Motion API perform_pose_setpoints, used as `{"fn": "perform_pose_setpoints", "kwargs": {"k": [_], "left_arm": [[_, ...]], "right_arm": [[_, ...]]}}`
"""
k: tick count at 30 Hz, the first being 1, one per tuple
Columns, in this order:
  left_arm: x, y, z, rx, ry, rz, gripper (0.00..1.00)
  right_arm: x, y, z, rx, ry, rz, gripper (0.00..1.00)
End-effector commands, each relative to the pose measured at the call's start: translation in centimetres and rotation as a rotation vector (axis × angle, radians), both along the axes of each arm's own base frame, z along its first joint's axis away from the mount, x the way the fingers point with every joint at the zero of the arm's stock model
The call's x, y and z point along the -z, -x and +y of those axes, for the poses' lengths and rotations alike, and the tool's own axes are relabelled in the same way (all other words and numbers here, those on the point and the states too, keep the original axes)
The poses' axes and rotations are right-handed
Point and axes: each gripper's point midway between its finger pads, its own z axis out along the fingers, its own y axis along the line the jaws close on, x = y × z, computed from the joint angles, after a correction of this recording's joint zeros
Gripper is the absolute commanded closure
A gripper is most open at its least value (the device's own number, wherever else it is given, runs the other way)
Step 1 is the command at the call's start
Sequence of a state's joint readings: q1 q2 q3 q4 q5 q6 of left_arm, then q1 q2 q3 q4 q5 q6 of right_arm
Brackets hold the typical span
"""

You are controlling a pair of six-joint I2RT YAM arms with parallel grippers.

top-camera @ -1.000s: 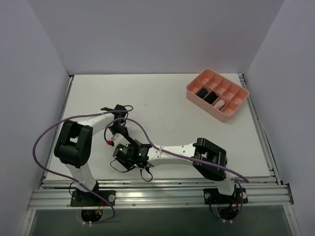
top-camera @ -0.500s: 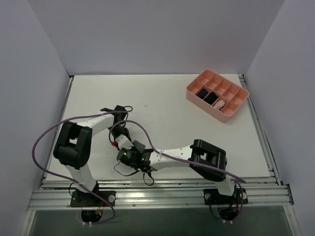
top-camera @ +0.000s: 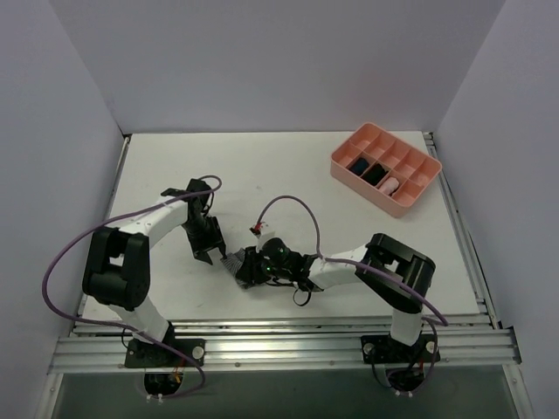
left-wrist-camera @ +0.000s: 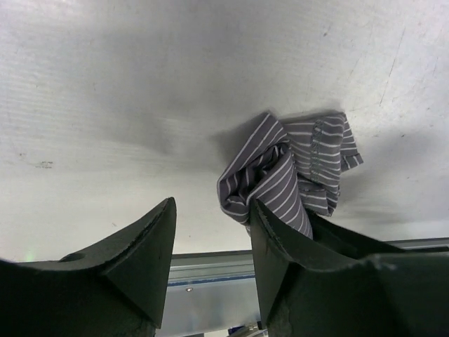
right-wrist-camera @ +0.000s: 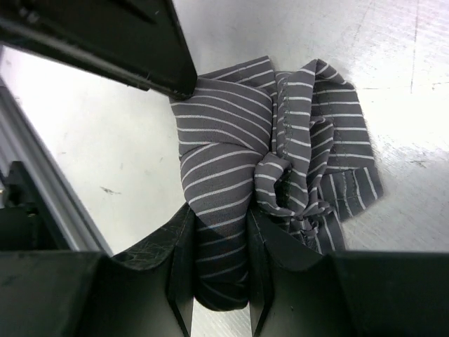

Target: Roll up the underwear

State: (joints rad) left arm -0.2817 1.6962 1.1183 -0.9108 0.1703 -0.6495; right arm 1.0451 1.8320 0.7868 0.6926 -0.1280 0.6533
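Note:
The underwear (right-wrist-camera: 231, 140) is a crumpled bundle of grey striped cloth lying on the white table near the front edge, partly showing between the two grippers (top-camera: 233, 261). My right gripper (right-wrist-camera: 219, 235) is shut on a rolled fold of it, with cloth filling the gap between the fingers. My left gripper (left-wrist-camera: 212, 207) stands open just left of the bundle (left-wrist-camera: 287, 175) with nothing between its fingers; its right finger (left-wrist-camera: 280, 239) rests against the cloth's side. From above, the left gripper (top-camera: 212, 255) and right gripper (top-camera: 248, 267) meet at the bundle.
A pink divided tray (top-camera: 410, 202) stands at the back right, with dark, blue and pink rolled bundles in some compartments. The metal rail (top-camera: 288, 342) runs along the table's front edge in front of the grippers. Purple cables loop over both arms.
The left gripper has opened and let go of the cloth, its arm swinging left. The right gripper has shut on the underwear and its wrist has shifted to the right.

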Motion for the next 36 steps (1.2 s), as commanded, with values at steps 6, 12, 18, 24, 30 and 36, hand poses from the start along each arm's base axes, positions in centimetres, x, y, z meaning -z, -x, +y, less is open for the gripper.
{"fn": "perform_pose_setpoints", "kwargs": {"k": [6,12,18,24,30,36], "left_arm": [[-1.4,-0.1,-0.9,0.006,0.081,-0.138,0.44],[-2.1,0.0,-1.7,-0.001,0.148,-0.202,0.42],[-2.4,-0.1,-2.4,-0.006,0.180,-0.240,0.41],[-1.7,0.1,-2.6,0.011,0.169,-0.235,0.39],[1.3,1.0,-3.2,0.034,0.165,-0.169,0.48],[2.4,2.0,-4.0,0.096,0.151,-0.126,0.79]], "right_arm": [[11.1,6.0,-7.8,-0.004,0.255,0.328,1.00],[11.6,6.6,-7.6,-0.023,0.215,0.370,1.00],[12.3,6.9,-7.6,-0.027,0.207,0.405,1.00],[12.2,6.8,-7.2,-0.021,0.185,0.410,1.00],[11.2,6.3,-6.7,-0.015,0.175,0.397,0.95],[8.1,3.4,-6.7,0.018,0.269,0.271,0.68]]}}
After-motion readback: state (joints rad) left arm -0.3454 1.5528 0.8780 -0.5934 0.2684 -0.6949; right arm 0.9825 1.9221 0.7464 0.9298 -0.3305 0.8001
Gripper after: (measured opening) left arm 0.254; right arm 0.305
